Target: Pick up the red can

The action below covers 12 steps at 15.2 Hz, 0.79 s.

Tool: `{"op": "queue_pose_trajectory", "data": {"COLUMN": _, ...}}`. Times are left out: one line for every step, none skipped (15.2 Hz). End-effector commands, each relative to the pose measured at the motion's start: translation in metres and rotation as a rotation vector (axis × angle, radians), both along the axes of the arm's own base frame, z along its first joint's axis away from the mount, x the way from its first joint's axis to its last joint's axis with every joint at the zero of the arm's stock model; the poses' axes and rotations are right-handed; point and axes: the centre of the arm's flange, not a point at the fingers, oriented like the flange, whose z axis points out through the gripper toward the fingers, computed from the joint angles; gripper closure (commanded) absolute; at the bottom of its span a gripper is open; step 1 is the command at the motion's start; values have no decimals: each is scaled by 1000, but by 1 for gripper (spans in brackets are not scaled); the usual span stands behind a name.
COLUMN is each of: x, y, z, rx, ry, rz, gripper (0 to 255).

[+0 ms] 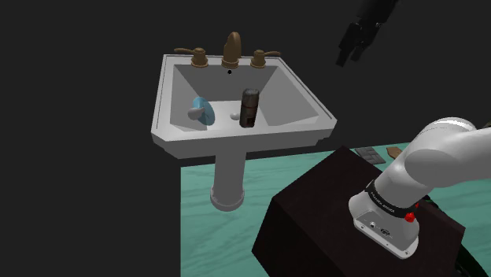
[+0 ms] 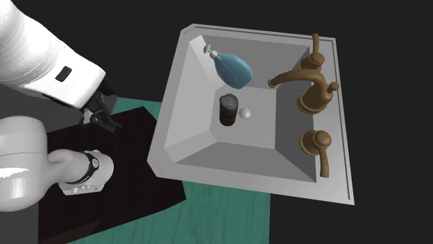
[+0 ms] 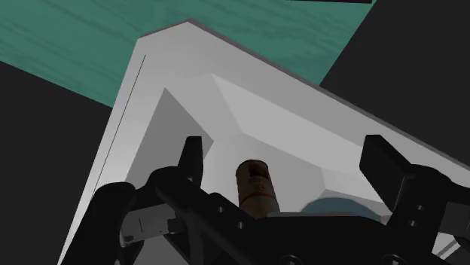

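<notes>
A dark brownish-red can [image 1: 249, 108] stands upright in the middle of the basin of a white pedestal sink [image 1: 236, 138]. From above, the can [image 2: 227, 109] sits beside the small pale drain [image 2: 244, 114]. My black gripper [image 1: 348, 57] hangs open in the air, well above the sink and toward the shoulder view's right. In the second exterior view the gripper [image 2: 103, 121] is over the dark stand, off the sink's left rim [image 2: 173, 90]. In the wrist view the can [image 3: 254, 188] appears far off between the spread fingers [image 3: 192, 158], untouched.
A blue bottle [image 1: 203, 110] lies on its side in the basin, close to the can. Brown faucet [image 1: 231, 49] and two handles line the sink's back rim. My dark stand [image 1: 315, 212] rests on a teal floor [image 1: 212, 236].
</notes>
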Motion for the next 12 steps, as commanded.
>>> {"op": "queue_pose_trajectory", "data": {"x": 0, "y": 0, "z": 0, "rx": 0, "ry": 0, "rz": 0, "gripper": 0}}
{"op": "queue_pose_trajectory", "data": {"x": 11, "y": 4, "z": -7, "rx": -3, "ry": 3, "rz": -6, "gripper": 0}}
{"op": "queue_pose_trajectory", "data": {"x": 22, "y": 7, "z": -15, "rx": -7, "ry": 6, "rz": -11, "gripper": 0}}
{"op": "queue_pose_trajectory", "data": {"x": 33, "y": 11, "z": -22, "rx": -10, "ry": 9, "rz": -17, "gripper": 0}}
{"op": "queue_pose_trajectory", "data": {"x": 44, "y": 14, "z": -30, "rx": -14, "ry": 12, "rz": -22, "gripper": 0}}
{"op": "queue_pose_trajectory", "data": {"x": 55, "y": 17, "z": -37, "rx": -17, "ry": 15, "rz": -28, "gripper": 0}}
{"op": "queue_pose_trajectory", "data": {"x": 65, "y": 20, "z": -45, "rx": -21, "ry": 19, "rz": -33, "gripper": 0}}
{"op": "queue_pose_trajectory", "data": {"x": 76, "y": 23, "z": -53, "rx": -24, "ry": 22, "rz": -39, "gripper": 0}}
{"op": "queue_pose_trajectory", "data": {"x": 87, "y": 27, "z": -60, "rx": -27, "ry": 25, "rz": -45, "gripper": 0}}
{"op": "queue_pose_trajectory", "data": {"x": 98, "y": 29, "z": -68, "rx": -31, "ry": 28, "rz": -50, "gripper": 0}}
{"op": "queue_pose_trajectory", "data": {"x": 109, "y": 32, "z": -76, "rx": -34, "ry": 31, "rz": -56, "gripper": 0}}
{"op": "queue_pose_trajectory", "data": {"x": 120, "y": 35, "z": -84, "rx": -38, "ry": 34, "rz": -61, "gripper": 0}}
